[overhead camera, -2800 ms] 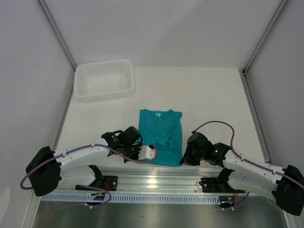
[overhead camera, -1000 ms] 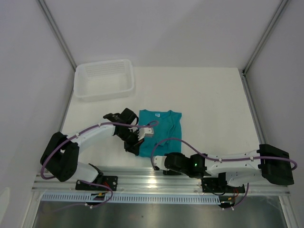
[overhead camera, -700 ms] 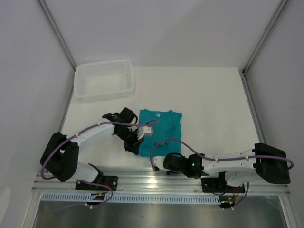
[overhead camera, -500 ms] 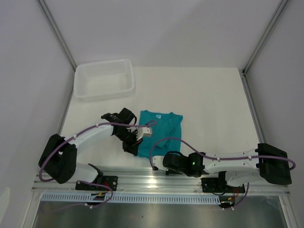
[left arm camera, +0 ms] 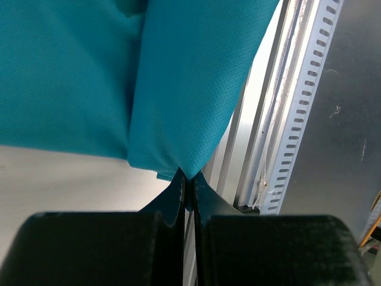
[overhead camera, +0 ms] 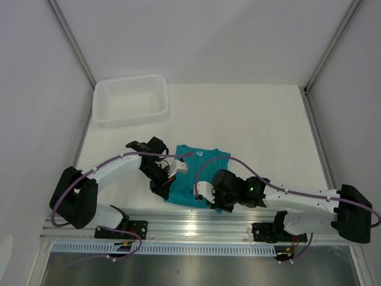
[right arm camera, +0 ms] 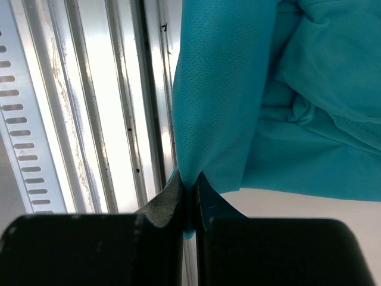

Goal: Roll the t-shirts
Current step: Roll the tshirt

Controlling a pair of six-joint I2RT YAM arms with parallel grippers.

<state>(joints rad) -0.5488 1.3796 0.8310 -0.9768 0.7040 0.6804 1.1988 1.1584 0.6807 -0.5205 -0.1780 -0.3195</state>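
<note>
The right end effector (right arm camera: 189, 189) just pinched shut on the t-shirt (right arm camera: 226, 89) hem. The left end effector (left arm camera: 186, 183) grips it too, so rolling can start.

The top camera looked steeply down from above and behind the arm bases, far enough to hold the whole table (overhead camera: 268, 119), both arms (overhead camera: 110, 168) (overhead camera: 297, 199) and the shirt (overhead camera: 212, 154). Each wrist camera sat just behind its own fingers (left arm camera: 171, 199) (right arm camera: 172, 196), facing along them, very close to the shirt. All three views shared the shirt's near hem and the rail (overhead camera: 190, 225).
</note>
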